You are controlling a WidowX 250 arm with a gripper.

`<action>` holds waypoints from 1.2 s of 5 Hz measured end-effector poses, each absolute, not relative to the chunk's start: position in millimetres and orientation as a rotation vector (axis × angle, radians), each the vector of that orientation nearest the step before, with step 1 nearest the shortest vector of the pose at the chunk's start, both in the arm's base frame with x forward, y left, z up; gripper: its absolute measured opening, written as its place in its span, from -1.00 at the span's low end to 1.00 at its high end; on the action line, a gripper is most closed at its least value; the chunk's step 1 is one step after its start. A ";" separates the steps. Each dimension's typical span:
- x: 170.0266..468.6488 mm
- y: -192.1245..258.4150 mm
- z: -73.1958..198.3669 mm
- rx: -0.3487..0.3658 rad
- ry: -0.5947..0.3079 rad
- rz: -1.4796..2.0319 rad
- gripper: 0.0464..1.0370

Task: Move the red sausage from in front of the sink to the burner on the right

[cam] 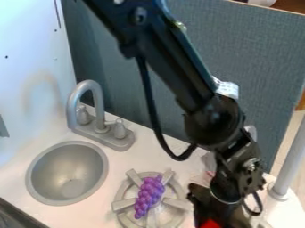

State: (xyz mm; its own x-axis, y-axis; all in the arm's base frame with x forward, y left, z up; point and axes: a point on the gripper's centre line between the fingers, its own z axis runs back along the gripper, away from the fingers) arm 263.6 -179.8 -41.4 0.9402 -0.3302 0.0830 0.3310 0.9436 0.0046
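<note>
On white tabletop [142, 153], see purple grapes [149, 195] atop burner [124, 205], borne by its spokes; can't tell jaws' state nr. red item [209, 224], poss. held.

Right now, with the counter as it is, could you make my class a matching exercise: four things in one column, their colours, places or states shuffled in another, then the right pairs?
Things
1. Grapes
2. Sink basin
3. Faucet
4. Gripper

Descriptions
A. Grey and round, set into the white counter
B. Black, at the lower right, by something red
C. Purple, lying on the grey burner
D. Grey, standing upright with a curved spout

Right pairs: 1-C, 2-A, 3-D, 4-B
</note>
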 end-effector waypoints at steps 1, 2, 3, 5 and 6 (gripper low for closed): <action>277.2 -190.3 -49.6 -0.015 -0.094 -0.371 0.05; 286.3 -199.9 -68.6 -0.026 -0.085 -0.359 0.05; 293.4 -211.8 -78.5 -0.028 -0.079 -0.367 0.05; 296.7 -223.2 -88.7 -0.037 -0.063 -0.361 0.15; 293.8 -223.6 -92.2 -0.018 -0.027 -0.326 0.76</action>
State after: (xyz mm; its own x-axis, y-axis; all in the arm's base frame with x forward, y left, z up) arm 293.8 -223.6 -92.2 0.9468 -0.3204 0.0294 0.3209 0.9470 -0.0137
